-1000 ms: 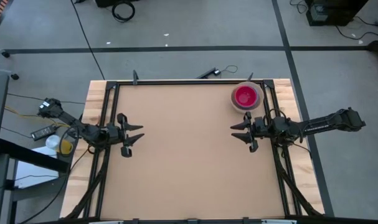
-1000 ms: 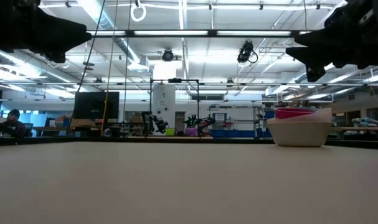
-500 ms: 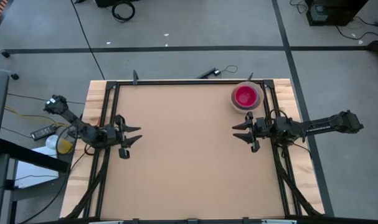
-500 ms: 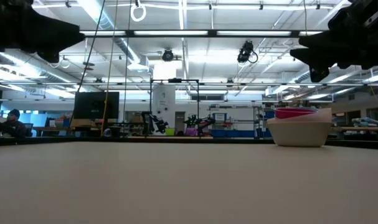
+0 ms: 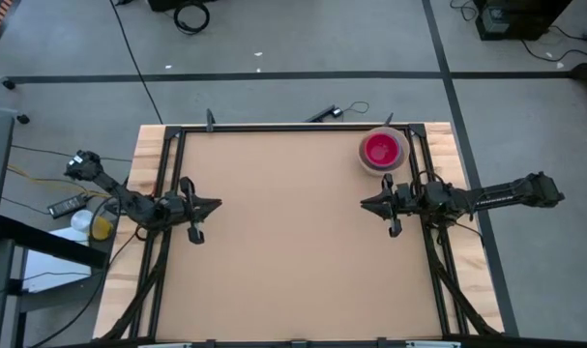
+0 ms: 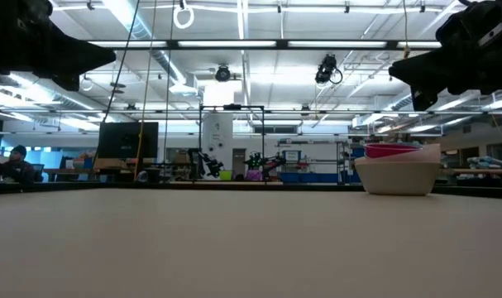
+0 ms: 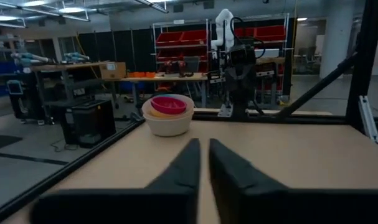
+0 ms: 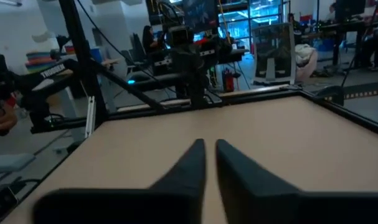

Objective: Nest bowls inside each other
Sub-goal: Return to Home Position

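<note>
The bowls stand as one nested stack point(image 5: 382, 151) at the table's far right corner. A magenta-red bowl point(image 7: 168, 103) sits inside a peach-orange one, and both sit in a grey-white outer bowl point(image 6: 397, 175) whose base rests on the table. My left gripper point(image 5: 216, 204) hovers shut at the table's left edge, pointing toward the right, with nothing between its fingers point(image 7: 204, 144). My right gripper point(image 5: 364, 203) hovers shut at the right edge, just nearer than the stack, pointing left. It too holds nothing point(image 8: 210, 144). Both hang above the table in the low view.
A black metal frame point(image 5: 293, 127) runs along the table's far edge and down both sides point(image 5: 167, 193), close to the stack. The tan tabletop point(image 5: 293, 232) stretches between the two grippers. A black cable and a small tool point(image 5: 327, 113) lie on the floor beyond the far edge.
Both grippers have shut their fingers from partly open, staying where they hover above the table's left and right edges. The bowl stack has not moved.
</note>
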Robot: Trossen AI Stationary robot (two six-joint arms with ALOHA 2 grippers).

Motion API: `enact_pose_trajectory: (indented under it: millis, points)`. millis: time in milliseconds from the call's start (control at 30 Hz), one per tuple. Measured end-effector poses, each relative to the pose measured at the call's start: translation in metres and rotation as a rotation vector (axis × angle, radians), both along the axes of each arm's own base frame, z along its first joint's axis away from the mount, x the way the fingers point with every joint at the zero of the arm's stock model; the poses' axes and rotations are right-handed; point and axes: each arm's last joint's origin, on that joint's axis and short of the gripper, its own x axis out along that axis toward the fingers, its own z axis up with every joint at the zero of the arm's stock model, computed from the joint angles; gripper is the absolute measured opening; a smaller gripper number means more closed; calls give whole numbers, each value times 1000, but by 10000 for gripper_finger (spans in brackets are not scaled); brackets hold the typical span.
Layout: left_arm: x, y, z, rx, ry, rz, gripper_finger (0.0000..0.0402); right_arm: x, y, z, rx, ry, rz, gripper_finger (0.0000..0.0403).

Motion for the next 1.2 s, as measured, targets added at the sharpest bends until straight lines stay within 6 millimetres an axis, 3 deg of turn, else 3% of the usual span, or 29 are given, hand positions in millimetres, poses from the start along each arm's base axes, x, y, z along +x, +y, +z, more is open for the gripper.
enact_pose_trajectory:
  millis: [67, 133, 400, 567, 700, 867, 1200]
  points:
    - [0, 0, 0, 10, 2, 6, 10, 0, 0, -1, -10, 11, 1, 21]
    - [0, 1, 0, 13, 0, 7, 8, 0, 0, -2, -15, 19, 6, 10]
    - [-3, 2, -2, -2, 11, -7, 3, 0, -5, -3, -1, 35, -47, 6]
    - [-3, 2, -8, -40, 47, -28, 3, 0, -2, 6, 2, -58, 30, 9]
    - [-6, 1, 0, -35, 37, -55, 3, -3, -1, 22, -5, -102, 76, 8]
    - [-17, 4, 24, -22, 16, -27, 2, -10, -1, 26, 6, -62, 76, 8]
    - [-22, 7, 22, 10, 31, -23, 2, -18, -1, 21, 14, -59, 72, 7]
